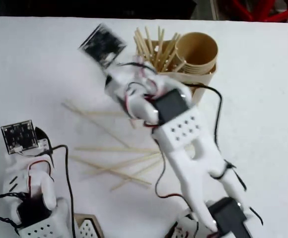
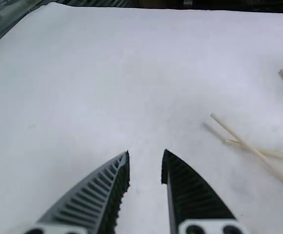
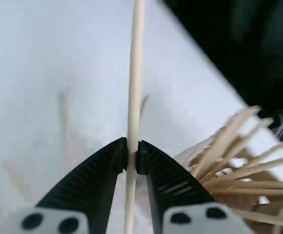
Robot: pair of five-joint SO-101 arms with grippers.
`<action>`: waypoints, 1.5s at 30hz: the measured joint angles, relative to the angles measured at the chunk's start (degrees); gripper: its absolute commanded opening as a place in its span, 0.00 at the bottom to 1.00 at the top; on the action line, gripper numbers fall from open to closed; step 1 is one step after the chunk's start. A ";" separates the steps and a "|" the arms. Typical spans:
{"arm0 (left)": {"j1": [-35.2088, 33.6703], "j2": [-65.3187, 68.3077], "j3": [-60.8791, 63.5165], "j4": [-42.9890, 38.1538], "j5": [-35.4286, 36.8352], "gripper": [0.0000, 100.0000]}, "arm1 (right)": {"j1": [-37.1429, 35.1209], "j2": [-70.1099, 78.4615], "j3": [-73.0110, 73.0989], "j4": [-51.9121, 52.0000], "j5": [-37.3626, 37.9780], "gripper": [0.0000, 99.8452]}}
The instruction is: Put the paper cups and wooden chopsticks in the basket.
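My right gripper [image 3: 132,151] is closed tight on one chopstick [image 3: 135,73], pinched near the jaw tips; the stick's long axis runs the way the jaws point, with most of its length sticking out past them over the table [image 1: 35,64].

In the high view this arm reaches from the lower right up to the upper middle of the frame; the basket [image 1: 199,83] sits there, just right of the wrist; it already holds the cups [image 1: 196,49], nested, and a fan of sticks [image 1: 154,44] leaning out over its left rim.

So the basket lies to the right of the held stick and close by; I judge the coming move to be a short carry to the right over the rim, with the stick tipped so that it drops among the others rather than across them; the leaning fan could catch it.

My left gripper [image 2: 145,168] hangs over bare table at the lower left of the high view; its jaws stand part open with a narrow gap and nothing between them.

The loose sticks [image 1: 114,166] lie scattered in the middle of the frame, mostly running left to right; their left ends are near the left gripper, while the right forearm crosses above their right ends; I judge the left arm the nearer one for those.
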State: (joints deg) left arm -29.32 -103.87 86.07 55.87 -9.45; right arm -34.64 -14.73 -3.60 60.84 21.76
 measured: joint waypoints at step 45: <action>0.00 0.00 1.58 -0.26 0.00 0.13 | -2.99 4.13 0.09 6.42 0.26 0.23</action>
State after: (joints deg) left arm -29.32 -103.87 87.65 55.60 -9.45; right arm -37.63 -10.59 -3.52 67.25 22.02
